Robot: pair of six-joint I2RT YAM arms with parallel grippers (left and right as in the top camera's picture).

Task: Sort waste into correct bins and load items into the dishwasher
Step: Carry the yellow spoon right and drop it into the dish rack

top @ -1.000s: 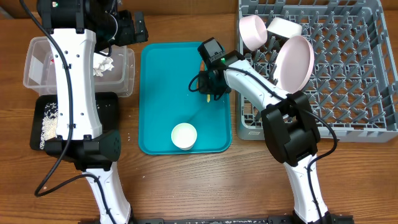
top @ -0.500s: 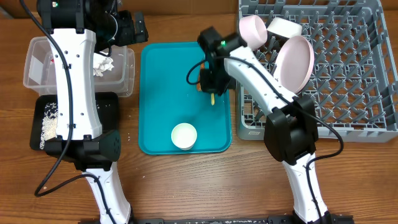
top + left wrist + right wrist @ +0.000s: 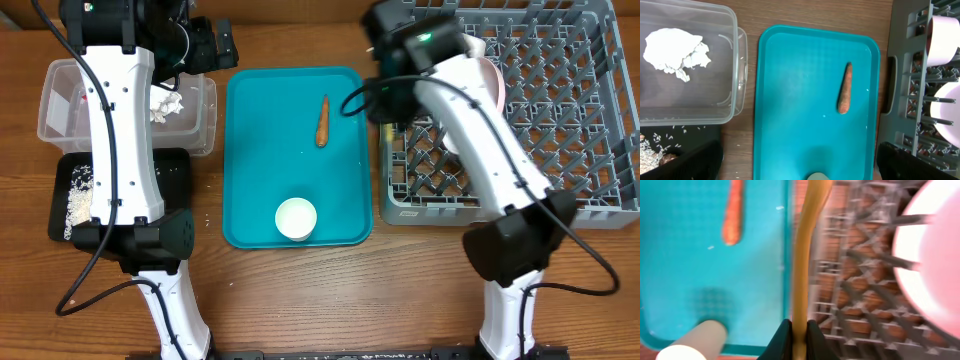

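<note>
I see my right pincer (image 3: 799,338) clenched on the spoon (image 3: 806,250), holding it over the left edge of the rack (image 3: 560,150) just beside the tray (image 3: 250,160), where the carrot (image 3: 322,121) and cup (image 3: 296,218) sit apart, while my left pincer (image 3: 802,162) hangs released above the surface (image 3: 300,300) by the far corners of tub (image 3: 60,100) and tray.

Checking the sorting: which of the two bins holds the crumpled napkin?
The clear plastic tub; the napkin lies inside it. The black tray holds rice grains instead.
</note>
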